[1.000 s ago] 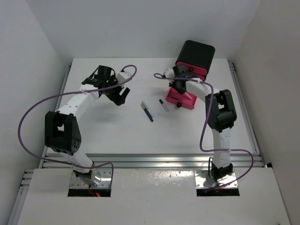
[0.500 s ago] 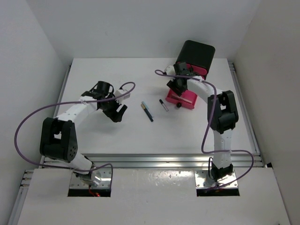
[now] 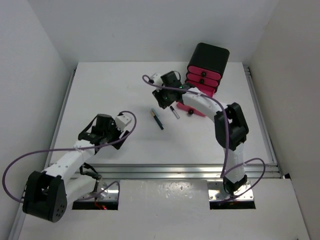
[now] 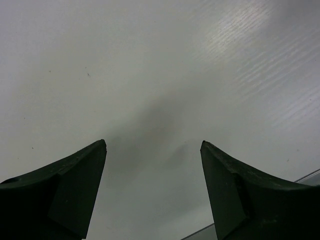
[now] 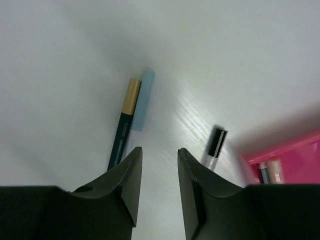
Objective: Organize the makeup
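1. Pencils lie mid-frame in the top view: a dark pencil point(image 3: 157, 119) and a black-capped pencil point(image 3: 174, 111), apart on the table point(image 3: 110, 90), left of an open pink drawer point(image 3: 192, 107).
2. Left wrist view: the left fingers point(image 4: 70, 185) stand wide apart over the table, holding nothing.
3. Right wrist view: the right fingers point(image 5: 125, 185) sit narrowly parted and empty, at the bottom of the frame, below both pencils.

teal pencil point(image 5: 119, 145), gold end | pale blue pencil point(image 5: 143, 100) against it | black-capped pencil point(image 5: 215, 143) apart
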Tool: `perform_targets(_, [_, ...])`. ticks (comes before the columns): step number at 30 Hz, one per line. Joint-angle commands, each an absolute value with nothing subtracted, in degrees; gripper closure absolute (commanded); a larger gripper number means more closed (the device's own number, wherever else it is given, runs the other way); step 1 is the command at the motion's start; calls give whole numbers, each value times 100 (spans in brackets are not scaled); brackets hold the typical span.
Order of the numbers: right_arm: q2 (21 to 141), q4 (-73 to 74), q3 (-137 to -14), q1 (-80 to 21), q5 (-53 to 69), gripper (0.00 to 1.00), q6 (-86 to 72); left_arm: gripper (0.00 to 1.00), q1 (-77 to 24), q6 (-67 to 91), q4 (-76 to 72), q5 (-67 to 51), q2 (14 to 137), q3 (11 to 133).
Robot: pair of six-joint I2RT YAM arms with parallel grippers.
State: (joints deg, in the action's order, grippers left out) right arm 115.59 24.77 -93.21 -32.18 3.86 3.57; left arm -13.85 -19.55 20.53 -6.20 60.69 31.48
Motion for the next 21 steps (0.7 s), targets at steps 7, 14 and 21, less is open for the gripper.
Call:
perform_targets(7, [11664,2918,-8931,-3217,-1221,58,-458,17,-1828,-915,545,229,5967,2689])
perform_targets(14, [11776,2593,-8543,-3208,-1177,53,-246,17,-1881,-677,422,281,6275,2742])
perform_targets(21, [12137,2452,-8657,-2936,-810,53,-255,17,-1881,-677,317,281,6223,2742])
